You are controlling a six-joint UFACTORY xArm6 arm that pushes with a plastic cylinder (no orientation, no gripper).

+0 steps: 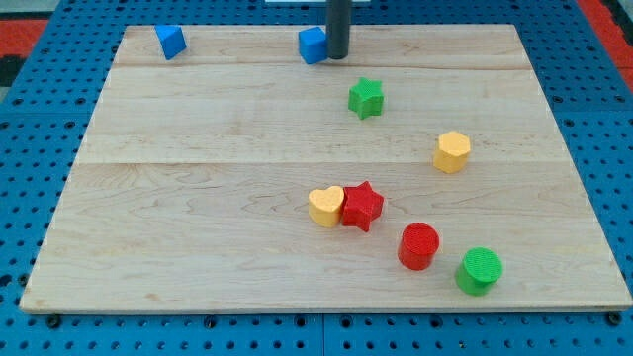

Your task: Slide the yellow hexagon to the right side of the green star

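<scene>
Camera view: tip [337, 55] at surface [198, 198] top, touching blue block [313, 45]; no claw fitted, nothing held. Yellow hexagon [452, 151] lower right of green star [365, 98], well apart. Advised: circle below hexagon, push upward gently, stopping level beside star.

One camera looks down at a slant from in front of the wooden board [198, 198], close enough to see nearly all of it.

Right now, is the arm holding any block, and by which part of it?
Nothing is held. My tip rests at the view's top, against the right side of a blue block, far from the yellow hexagon but near the green star.
</scene>
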